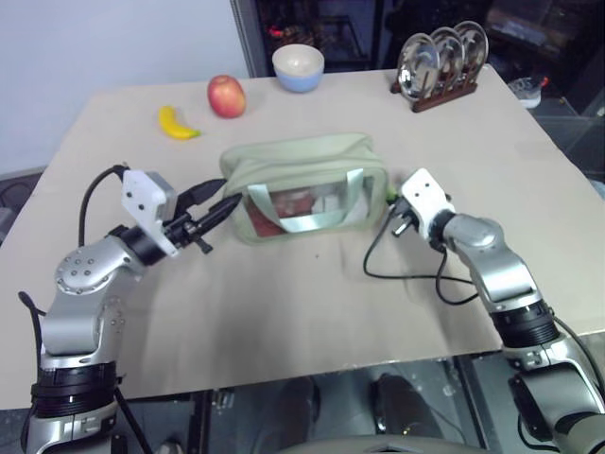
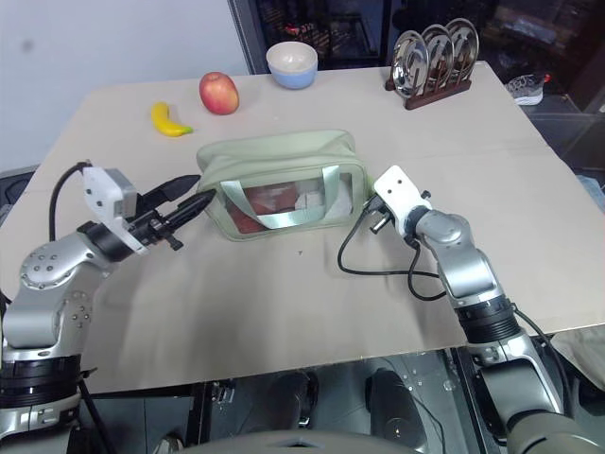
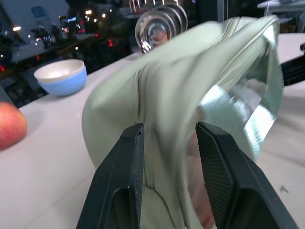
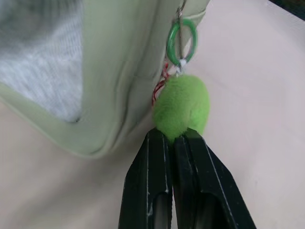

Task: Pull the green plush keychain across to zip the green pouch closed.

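Observation:
The green pouch (image 1: 302, 165) lies in the middle of the table, its webbing handle and clear side facing me. At its right end hangs the green plush keychain (image 4: 183, 102) on a green ring, and my right gripper (image 4: 172, 136) is shut on the plush's lower edge. My left gripper (image 1: 227, 192) points at the pouch's left end. In the left wrist view its fingers (image 3: 128, 162) stand apart, with a fold of the pouch's fabric (image 3: 167, 95) in the gap between them.
Along the far side of the table sit a banana (image 1: 177, 124), an apple (image 1: 227, 96), a blue and white bowl (image 1: 299, 67) and a wooden rack of plates (image 1: 441, 61). A black cable (image 1: 406, 274) loops on the table beside my right arm.

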Motion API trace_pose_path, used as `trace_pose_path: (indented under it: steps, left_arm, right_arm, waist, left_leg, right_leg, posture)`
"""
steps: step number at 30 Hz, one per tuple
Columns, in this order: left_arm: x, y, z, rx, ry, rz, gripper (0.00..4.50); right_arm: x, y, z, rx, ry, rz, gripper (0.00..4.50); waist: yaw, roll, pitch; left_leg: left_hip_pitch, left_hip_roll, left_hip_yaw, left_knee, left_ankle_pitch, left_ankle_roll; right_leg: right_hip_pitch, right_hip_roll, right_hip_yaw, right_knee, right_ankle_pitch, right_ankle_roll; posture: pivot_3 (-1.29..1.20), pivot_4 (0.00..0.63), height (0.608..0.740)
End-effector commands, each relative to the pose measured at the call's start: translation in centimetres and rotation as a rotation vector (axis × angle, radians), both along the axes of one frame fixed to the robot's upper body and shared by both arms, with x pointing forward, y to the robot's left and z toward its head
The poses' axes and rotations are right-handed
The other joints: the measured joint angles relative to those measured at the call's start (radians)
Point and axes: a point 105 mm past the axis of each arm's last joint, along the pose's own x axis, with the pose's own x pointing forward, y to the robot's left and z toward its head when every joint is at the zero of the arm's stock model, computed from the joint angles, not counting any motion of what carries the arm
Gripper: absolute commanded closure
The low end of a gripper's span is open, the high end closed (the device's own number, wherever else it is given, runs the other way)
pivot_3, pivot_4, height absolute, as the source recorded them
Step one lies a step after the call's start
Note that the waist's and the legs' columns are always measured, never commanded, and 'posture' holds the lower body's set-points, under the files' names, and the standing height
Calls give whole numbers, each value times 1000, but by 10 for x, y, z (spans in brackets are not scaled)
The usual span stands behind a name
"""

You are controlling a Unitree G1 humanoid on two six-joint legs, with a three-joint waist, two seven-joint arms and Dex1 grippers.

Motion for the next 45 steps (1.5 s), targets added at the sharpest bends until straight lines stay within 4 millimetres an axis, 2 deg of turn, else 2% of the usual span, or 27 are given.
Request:
trace_pose_path:
  steps: [1,3,8,11,16,22,24,26,30,31,33,38,39,41,43,45]
  left_arm:
    - [2,-2,12,25,-45,4,2763]
    - [5,0,9,36,-28,20,2763]
    - [14,11,-22,57,80,111,2763]
    - [15,13,-35,57,120,142,2763]
    - [16,16,-46,40,153,171,2763]
    - [15,14,-48,-11,161,177,2763]
    - [12,13,-46,-44,151,168,2763]
    - [7,11,-42,-79,136,146,2763]
    - [-2,4,-35,-143,122,100,2763]
    - [-4,4,-34,-151,118,98,2692]
    - [-7,4,-32,-162,107,97,2692]
    - [-22,8,-26,-197,89,87,2692]
    - [-26,8,-25,-197,87,80,2156]
    - [-32,9,-26,-184,89,75,1428]
    - [-37,12,-33,-160,136,88,385]
    - [-42,12,-38,-142,150,81,385]
  right_arm:
    - [2,1,5,-1,-26,-20,4500]
    - [2,1,-6,-12,6,-31,4500]
    - [6,22,-21,-65,2,-2,4500]
    - [10,28,-29,-143,-17,6,4500]
    - [18,31,-41,-302,-68,40,4500]
    - [19,29,-44,-331,-73,56,4500]
    - [18,31,-28,-223,-87,50,4500]
    - [12,38,-2,-77,-126,81,4500]
    - [-9,38,33,113,-133,176,4500]
    - [-13,35,38,132,-136,182,3758]
    - [-22,30,43,139,-130,215,2962]
    - [-44,-4,39,103,-96,221,614]
    - [-48,-10,37,93,-88,218,136]
    - [-56,-20,32,77,-66,224,0]
    - [-61,-31,26,59,-55,212,0]
    - [-63,-39,21,43,-62,202,0]
  waist:
    - [0,0,0]
    - [0,0,0]
    - [-3,0,0]
    - [-3,0,0]
    - [-5,-1,-1]
    - [-4,-2,-2]
    - [-4,-2,-2]
    - [-4,-2,-2]
    - [-1,-2,-1]
    - [0,-2,-1]
    - [1,-2,-1]
    - [5,-2,-1]
    - [5,-2,-1]
    - [5,-2,-1]
    - [3,-2,-1]
    - [2,-2,-1]
  left_leg:
    - [0,0,0,0,0,0]
    - [0,0,0,0,0,0]
    - [1,0,1,0,0,0]
    - [1,0,1,0,0,0]
    - [2,0,1,0,0,-1]
    - [2,0,1,0,0,-1]
    - [2,0,1,0,0,-1]
    - [2,0,1,0,0,0]
    - [0,0,0,0,0,0]
    - [-1,0,0,0,0,0]
    - [-1,0,0,0,-1,1]
    - [-1,0,-1,0,-1,2]
    - [-1,0,-1,0,-1,2]
    - [-1,0,-1,0,-1,2]
    - [0,0,-1,-1,-1,2]
    - [1,1,0,-1,-1,2]
  right_leg:
    - [0,0,0,0,0,0]
    - [0,0,0,0,0,0]
    - [0,1,1,1,0,0]
    - [0,1,1,1,0,0]
    - [0,1,1,2,0,0]
    - [0,1,1,2,0,0]
    - [0,1,1,2,0,0]
    - [0,1,1,2,0,0]
    - [-1,0,1,1,0,0]
    - [-1,0,1,0,0,0]
    - [-1,0,0,0,0,0]
    - [0,-1,-1,-2,0,0]
    - [0,-1,-1,-2,0,0]
    - [1,-1,-1,-2,0,0]
    - [1,-1,-1,-3,0,0]
    - [2,-1,0,-3,0,0]
  posture:
    - [0,150,740]
    - [0,150,740]
    - [0,150,740]
    - [0,150,740]
    - [0,150,740]
    - [0,150,740]
    - [0,150,740]
    - [0,150,740]
    - [0,150,740]
    - [0,150,740]
    - [0,150,740]
    - [0,150,740]
    - [0,150,740]
    - [0,150,740]
    - [0,150,740]
    - [0,150,740]
